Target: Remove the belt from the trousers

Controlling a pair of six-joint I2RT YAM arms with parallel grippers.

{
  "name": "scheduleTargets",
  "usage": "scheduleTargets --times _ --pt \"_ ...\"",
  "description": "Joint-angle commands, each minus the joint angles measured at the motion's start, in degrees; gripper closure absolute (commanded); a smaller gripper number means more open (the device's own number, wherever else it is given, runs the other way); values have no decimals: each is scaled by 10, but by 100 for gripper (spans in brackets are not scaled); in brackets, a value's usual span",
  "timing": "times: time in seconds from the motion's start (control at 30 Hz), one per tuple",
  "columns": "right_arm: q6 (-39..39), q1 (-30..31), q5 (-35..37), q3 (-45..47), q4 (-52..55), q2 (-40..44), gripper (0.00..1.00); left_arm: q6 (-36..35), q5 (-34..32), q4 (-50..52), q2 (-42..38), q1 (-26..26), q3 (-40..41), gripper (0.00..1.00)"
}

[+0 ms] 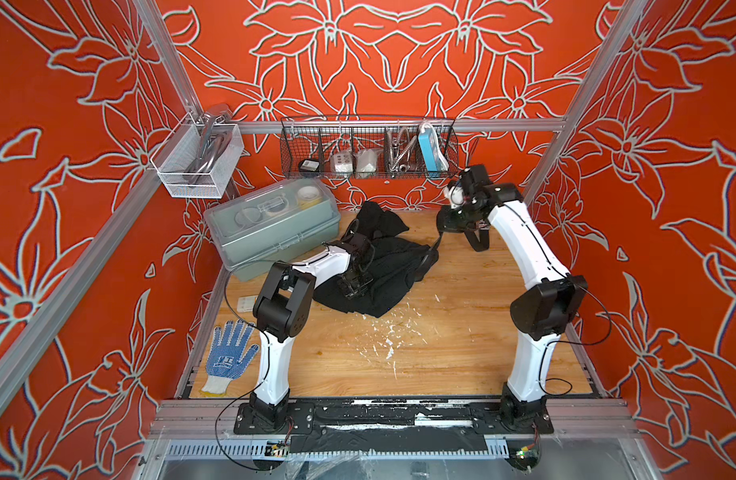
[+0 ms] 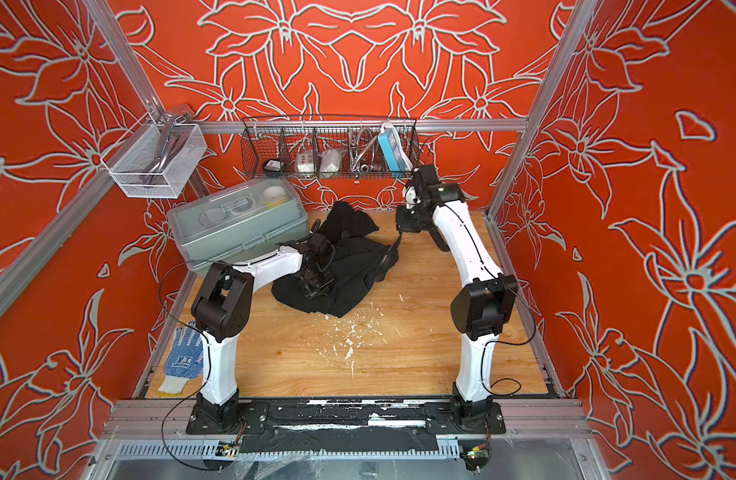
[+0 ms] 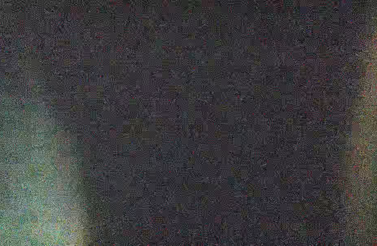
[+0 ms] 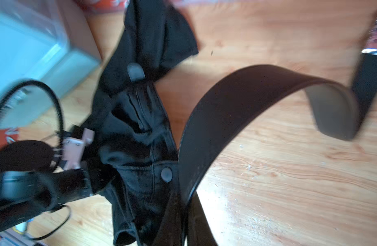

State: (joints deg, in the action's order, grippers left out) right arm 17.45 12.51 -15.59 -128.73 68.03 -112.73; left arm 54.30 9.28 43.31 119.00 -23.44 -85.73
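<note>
The black trousers (image 1: 395,266) (image 2: 353,270) lie crumpled at the back middle of the wooden table. My left gripper (image 1: 353,291) (image 2: 314,291) points down into the cloth. Its wrist view shows only dark grain, so I cannot tell whether cloth is pinched. My right gripper (image 1: 449,222) (image 2: 405,222) is raised at the back right, shut on the belt (image 1: 478,243) (image 2: 439,243). In the right wrist view the black belt (image 4: 236,95) rises from the trousers' waistband (image 4: 140,127), passes through my right gripper (image 4: 184,234) and curls away to its silvery buckle (image 4: 374,49).
A grey-green plastic box (image 1: 270,224) stands at the back left, just left of the trousers. A black wire basket (image 1: 370,149) and a white mesh basket (image 1: 196,162) hang on the frame. A blue-dotted glove (image 1: 229,357) lies front left. White flecks (image 1: 389,340) dot the wood.
</note>
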Motion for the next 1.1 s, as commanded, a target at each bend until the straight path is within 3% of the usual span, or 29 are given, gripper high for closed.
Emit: scheduleTargets --times 0.0,0.13,0.6,0.77,0.9,1.07 --pt "-7 -61 21 -110 91 48 100 21 -53 84 84 12 50 100" --pt "-15 -112 1 -185 140 47 100 22 -54 83 91 12 51 100" --pt "-35 -264 -38 -162 130 91 100 31 -72 115 103 13 23 100" --pt "14 -339 -97 -197 99 89 100 43 -86 130 101 12 23 100" --pt "66 -357 -156 -231 67 80 100 64 -98 148 101 12 19 100" --pt "146 -364 -202 -147 -91 151 100 76 -113 183 110 12 1 100"
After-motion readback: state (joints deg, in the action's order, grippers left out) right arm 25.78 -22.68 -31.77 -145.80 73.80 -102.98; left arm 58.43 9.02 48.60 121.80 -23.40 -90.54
